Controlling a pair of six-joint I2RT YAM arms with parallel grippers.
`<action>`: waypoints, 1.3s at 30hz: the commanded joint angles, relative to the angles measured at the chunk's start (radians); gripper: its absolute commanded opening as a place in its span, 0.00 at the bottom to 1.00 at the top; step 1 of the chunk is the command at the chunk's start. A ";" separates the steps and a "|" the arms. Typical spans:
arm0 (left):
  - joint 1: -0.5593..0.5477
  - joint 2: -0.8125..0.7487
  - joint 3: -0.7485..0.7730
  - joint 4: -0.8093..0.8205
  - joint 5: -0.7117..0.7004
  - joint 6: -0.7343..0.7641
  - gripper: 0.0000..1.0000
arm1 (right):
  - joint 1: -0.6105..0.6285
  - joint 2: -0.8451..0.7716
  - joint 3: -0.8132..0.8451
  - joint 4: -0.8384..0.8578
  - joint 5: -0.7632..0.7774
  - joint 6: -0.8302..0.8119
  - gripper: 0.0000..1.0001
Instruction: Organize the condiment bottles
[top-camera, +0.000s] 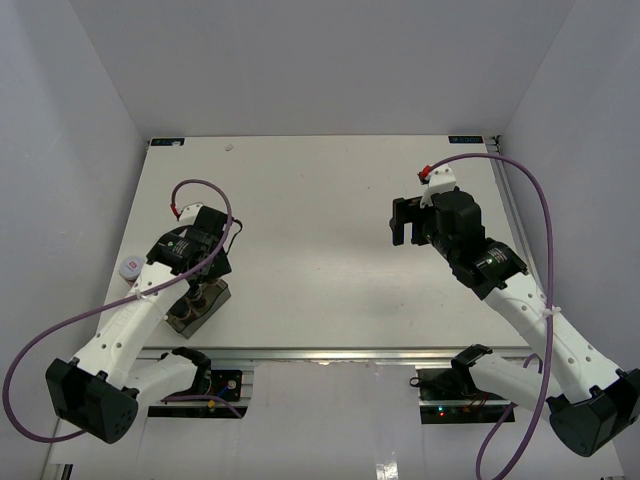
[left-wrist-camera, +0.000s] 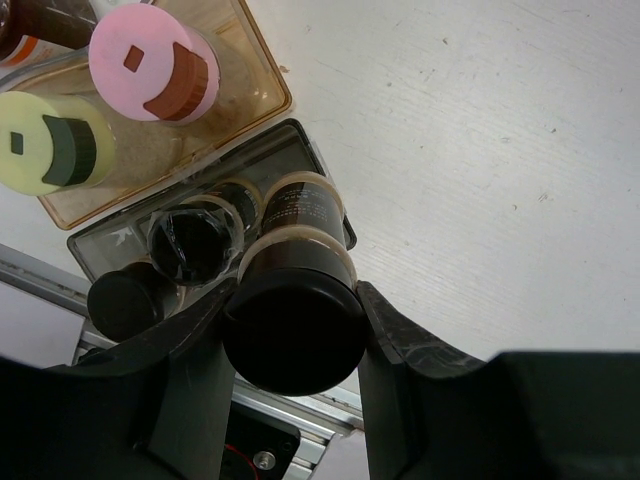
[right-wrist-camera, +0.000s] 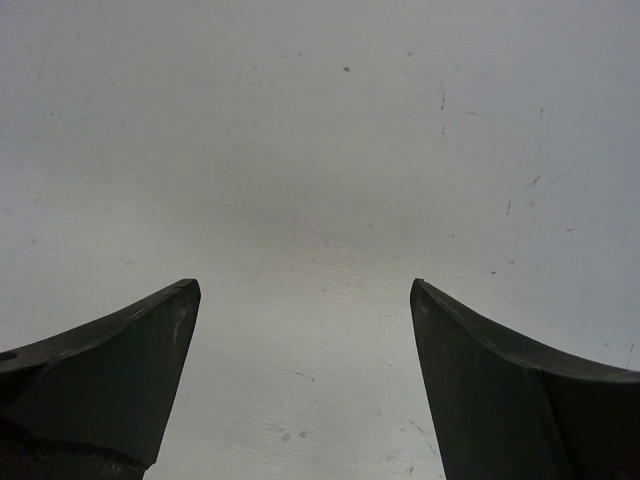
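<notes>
The left gripper (left-wrist-camera: 293, 318) is closed firmly on one black-capped jar (left-wrist-camera: 293, 340), with a finger pressed against each side of the cap. It holds the jar over the grey box (left-wrist-camera: 262, 152), which sits by the near-left corner of the tabletop (top-camera: 320, 200). Whether the jar's base rests in the box cannot be told.

Two more dark jars stand in the box:
- a glossy dark-topped jar (left-wrist-camera: 195, 240) to the side of the held one
- a black-capped jar at the box's corner


An amber tray (left-wrist-camera: 262, 82) lies against the box. It holds one pink-capped jar (left-wrist-camera: 152, 62) and one yellow-capped jar (left-wrist-camera: 45, 140). A third brown jar (left-wrist-camera: 40, 18) is cut off at the picture's corner.

From above, one pale-capped jar (top-camera: 130, 267) shows at the tabletop's left edge, beside the left arm. It may or may not be one of those in the tray.

The right gripper (right-wrist-camera: 305, 290) has its jaws spread wide and holds nothing. It hangs over the right side of the tabletop, well apart from every jar.
</notes>
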 joint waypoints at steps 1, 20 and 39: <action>0.025 -0.008 -0.019 0.054 0.045 -0.019 0.00 | 0.002 -0.008 0.022 0.042 0.000 -0.006 0.92; 0.041 -0.009 -0.060 -0.035 -0.089 -0.285 0.00 | 0.001 -0.008 0.005 0.061 0.001 -0.010 0.93; 0.060 0.049 -0.120 0.128 -0.051 -0.219 0.17 | 0.000 -0.008 0.000 0.066 0.003 -0.012 0.93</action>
